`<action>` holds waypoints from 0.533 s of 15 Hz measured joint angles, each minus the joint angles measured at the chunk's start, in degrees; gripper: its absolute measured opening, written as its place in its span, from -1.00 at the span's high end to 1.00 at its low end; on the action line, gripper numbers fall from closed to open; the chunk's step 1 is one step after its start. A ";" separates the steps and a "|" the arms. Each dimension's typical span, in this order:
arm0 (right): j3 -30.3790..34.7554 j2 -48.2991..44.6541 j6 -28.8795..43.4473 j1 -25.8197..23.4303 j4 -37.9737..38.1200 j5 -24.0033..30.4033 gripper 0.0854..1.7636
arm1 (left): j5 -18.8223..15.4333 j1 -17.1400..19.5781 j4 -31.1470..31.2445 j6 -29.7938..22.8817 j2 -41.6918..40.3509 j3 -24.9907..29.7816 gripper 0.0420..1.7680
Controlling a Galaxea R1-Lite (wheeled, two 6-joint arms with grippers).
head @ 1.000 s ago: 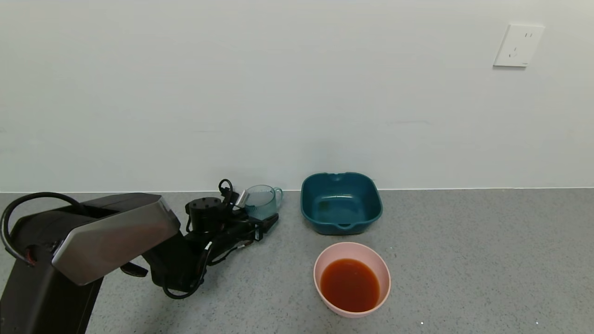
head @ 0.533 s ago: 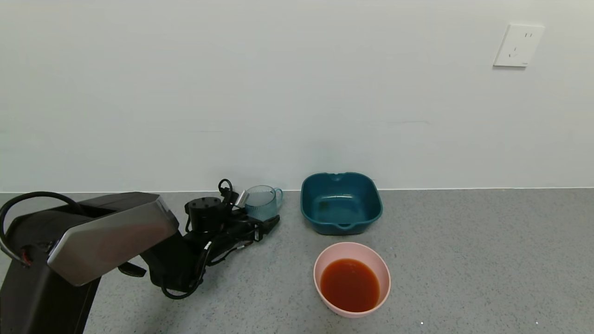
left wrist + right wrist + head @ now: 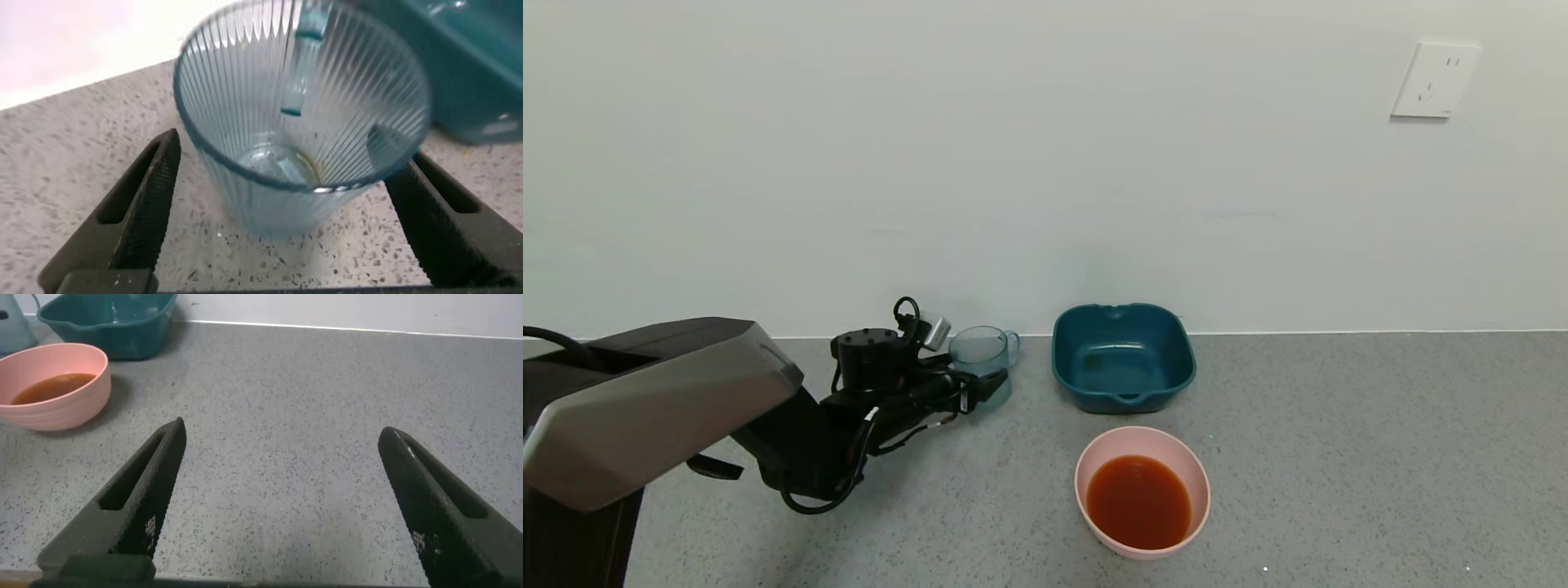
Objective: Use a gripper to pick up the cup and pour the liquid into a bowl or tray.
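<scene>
The translucent blue-grey ribbed cup (image 3: 982, 351) stands upright on the grey counter near the back wall. In the left wrist view the cup (image 3: 294, 155) is nearly empty, with only a faint trace at its bottom. My left gripper (image 3: 992, 384) is open, with one finger on each side of the cup and a gap to it on both sides (image 3: 290, 151). The pink bowl (image 3: 1088, 465) stands nearer to me and to the right, holding the orange-red liquid (image 3: 1139, 500). My right gripper (image 3: 282, 429) is open and empty over bare counter, right of the bowl (image 3: 82, 400).
A dark teal square basin (image 3: 1123, 355) stands just right of the cup, against the wall, and behind the pink bowl. The wall runs close behind the cup. A white outlet (image 3: 1433, 80) is high on the wall at the right.
My left arm has moved and its gripper has risen a little beside the cup. The cup, bowl and basin have not moved.
</scene>
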 joint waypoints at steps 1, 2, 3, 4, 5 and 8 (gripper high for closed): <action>0.00 0.00 0.00 0.00 0.00 0.00 -0.94 | 0.05 0.04 1.37 0.04 -1.43 0.00 -0.89; 0.00 0.00 0.00 0.00 0.00 0.00 -0.94 | 0.10 0.06 3.29 0.06 -3.06 -0.02 -0.89; 0.00 0.00 0.00 0.00 0.00 0.00 -0.94 | 0.11 0.09 5.44 0.06 -4.99 -0.24 -0.90; 0.00 0.00 0.00 0.00 0.01 0.00 -0.94 | 0.13 0.09 7.34 0.09 -6.95 -0.49 -0.91; 0.00 0.00 0.00 0.00 0.00 -0.02 -0.94 | 0.27 0.09 9.81 0.09 -9.20 -0.77 -0.91; 0.00 0.00 -0.02 0.00 0.00 -0.02 -0.94 | 1.40 -0.38 17.74 0.11 -16.35 -2.17 -0.92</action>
